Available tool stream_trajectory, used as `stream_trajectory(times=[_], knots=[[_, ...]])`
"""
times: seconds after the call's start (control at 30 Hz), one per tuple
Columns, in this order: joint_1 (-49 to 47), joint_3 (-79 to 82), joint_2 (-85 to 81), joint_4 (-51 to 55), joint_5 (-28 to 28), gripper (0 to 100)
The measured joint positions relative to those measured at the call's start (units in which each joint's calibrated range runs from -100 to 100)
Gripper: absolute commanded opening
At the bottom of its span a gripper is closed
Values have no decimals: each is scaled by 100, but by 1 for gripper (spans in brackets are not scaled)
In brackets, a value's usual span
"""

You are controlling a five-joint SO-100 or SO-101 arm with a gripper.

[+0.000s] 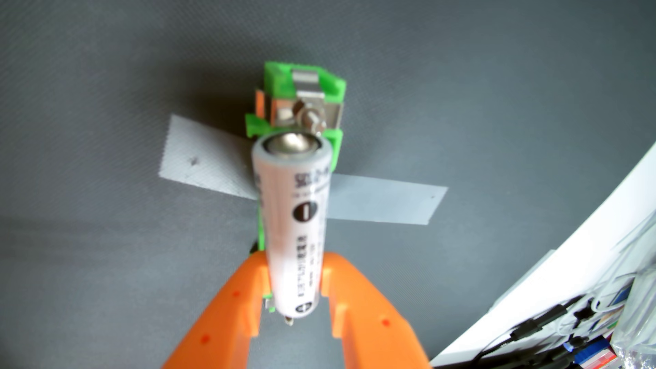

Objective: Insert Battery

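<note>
While my orange tool (294, 280) pinches the white cylindrical battery (293, 223) near its lower end, one finger (245, 284) on each side of it, the cell points away from the wrist camera with its metal end cap facing up and forward. It hangs directly over the green battery holder (301, 88), hiding most of the holder's length; whether it touches the holder I cannot tell. A metal contact spring (308, 106) shows at the holder's far end, just beyond the battery's tip. Grey tape strips (383, 202) run out from under the holder across the dark grey bench (106, 106). Cables and clutter (603, 326) sit at the lower right.
</note>
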Motion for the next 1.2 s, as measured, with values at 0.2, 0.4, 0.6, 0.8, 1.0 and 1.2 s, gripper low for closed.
stream_trajectory(times=[0.2,0.4,0.6,0.8,1.0,1.2], knots=[[0,0,0,0,0,2],[123,0,0,0,0,2],[287,0,0,0,0,2],[270,0,0,0,0,2],[262,0,0,0,0,2],[262,0,0,0,0,2]])
